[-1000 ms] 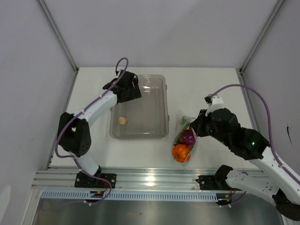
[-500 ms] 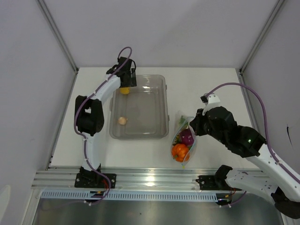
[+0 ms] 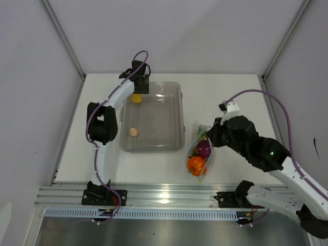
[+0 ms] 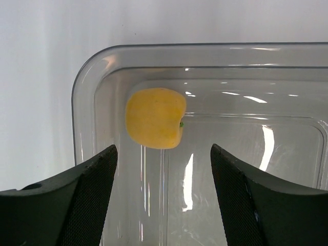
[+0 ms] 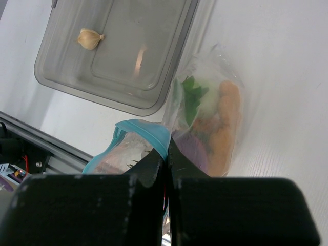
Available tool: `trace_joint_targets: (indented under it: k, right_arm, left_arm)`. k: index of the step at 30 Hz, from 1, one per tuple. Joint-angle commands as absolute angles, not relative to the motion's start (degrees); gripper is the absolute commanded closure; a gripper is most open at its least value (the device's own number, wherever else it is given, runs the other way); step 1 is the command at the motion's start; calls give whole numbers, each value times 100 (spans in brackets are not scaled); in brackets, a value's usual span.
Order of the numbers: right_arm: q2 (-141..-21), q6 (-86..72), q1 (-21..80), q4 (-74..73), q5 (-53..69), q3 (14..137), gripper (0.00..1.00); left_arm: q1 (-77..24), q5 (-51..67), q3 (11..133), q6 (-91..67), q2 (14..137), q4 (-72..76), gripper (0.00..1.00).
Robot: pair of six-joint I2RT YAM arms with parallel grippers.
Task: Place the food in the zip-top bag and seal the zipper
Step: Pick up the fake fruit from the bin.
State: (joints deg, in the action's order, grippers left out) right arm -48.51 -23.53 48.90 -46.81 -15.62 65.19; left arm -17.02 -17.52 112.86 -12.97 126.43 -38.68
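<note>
Left jaws wide, right jaws pinching bag (image 5: 218, 115), white table (image 3: 230, 95), grey walls (image 3: 179, 36)

The yellow bell pepper lies in a corner of the tray (image 3: 160, 115), just ahead of the left gripper (image 4: 163, 152). A garlic bulb (image 3: 134, 132) lies in the same tray, well behind that gripper. The zip-top bag (image 5: 224, 60) lies on the table beside the tray, its mouth edge between the right gripper's (image 5: 166, 149) fingers. Inside the bag, ahead of that gripper, are the onion (image 3: 205, 150), orange bell pepper and leafy sprig (image 5: 192, 100).

Top external: overhead, whole table (image 3: 220, 92). Left wrist: close, tray (image 4: 205, 51) corner. Right wrist: oblique over zip-top bag (image 5: 207, 120); apparently same tray beyond.
</note>
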Motion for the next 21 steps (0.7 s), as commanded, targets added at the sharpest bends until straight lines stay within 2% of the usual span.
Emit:
trace_joint_targets:
  k: [1, 7, 21]
  right_arm:
    - [-4825, -2320, 4913, -4395, -1626, 6689, 100]
    - [-4772, -2320, 4904, -4412, -1635, 6697, 100]
    - [-4684, -2171, 4913, -4263, -1573, 6566, 100]
  left_arm:
    - [-1679, -1854, 11768, -1037, 12866, -4121, 25]
    - [-1652, -1802, 12849, -765, 13623, -5009, 26]
    - [-1652, -2549, 12516, -115, 13834, -4676, 22]
